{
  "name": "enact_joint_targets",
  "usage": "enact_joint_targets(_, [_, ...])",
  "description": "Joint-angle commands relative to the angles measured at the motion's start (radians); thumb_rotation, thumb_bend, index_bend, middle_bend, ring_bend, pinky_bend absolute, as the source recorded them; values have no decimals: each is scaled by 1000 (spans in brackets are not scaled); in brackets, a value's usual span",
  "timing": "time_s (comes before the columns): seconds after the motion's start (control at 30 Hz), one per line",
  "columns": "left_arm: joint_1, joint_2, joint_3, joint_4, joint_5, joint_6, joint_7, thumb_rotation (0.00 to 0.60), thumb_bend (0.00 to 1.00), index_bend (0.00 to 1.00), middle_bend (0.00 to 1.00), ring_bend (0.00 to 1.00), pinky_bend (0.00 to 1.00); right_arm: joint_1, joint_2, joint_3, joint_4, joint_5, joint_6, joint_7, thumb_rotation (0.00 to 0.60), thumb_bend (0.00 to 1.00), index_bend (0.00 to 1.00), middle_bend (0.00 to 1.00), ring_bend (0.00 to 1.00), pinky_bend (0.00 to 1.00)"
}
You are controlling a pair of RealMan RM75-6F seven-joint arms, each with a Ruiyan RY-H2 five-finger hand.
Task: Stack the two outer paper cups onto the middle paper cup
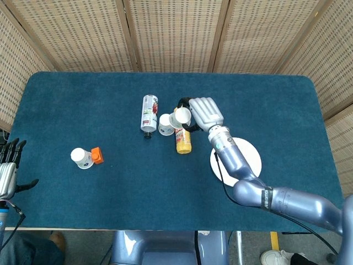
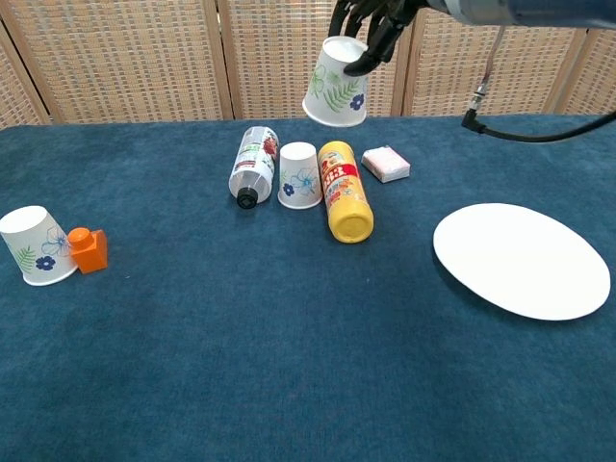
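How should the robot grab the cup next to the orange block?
Probably around the side wall of the left paper cup, coming from above or its far-left side with the left hand. It stands upside down, slightly tilted, and the orange block touches its right side.

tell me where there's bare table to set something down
Free: the wide front stretch between the left cup with its orange block and the white plate. Crowded: the back centre, where the spray can, middle cup, yellow bottle and pink box cluster.
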Motion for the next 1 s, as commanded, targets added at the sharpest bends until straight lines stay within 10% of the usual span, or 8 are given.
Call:
enact_joint_targets(0.03, [-6,-2,-6,7,-18,-14,1,600,0,0,0,0,0,102,-86,-2,146,101,-46,-46,600,573,477,515,474,457])
enact_joint_targets(0.87, [-30,-23,-23,61,-79,-64,-3,600,0,0,0,0,0,257,-255,-70,467,255,-159,-53,600,564,464,505,474,457])
enact_joint_targets(1.0, [-31,-24,-24,63,-84,-65,-3,600,0,0,0,0,0,264,-271,-66,495,255,-170,-36,600,195,226,299,331,416])
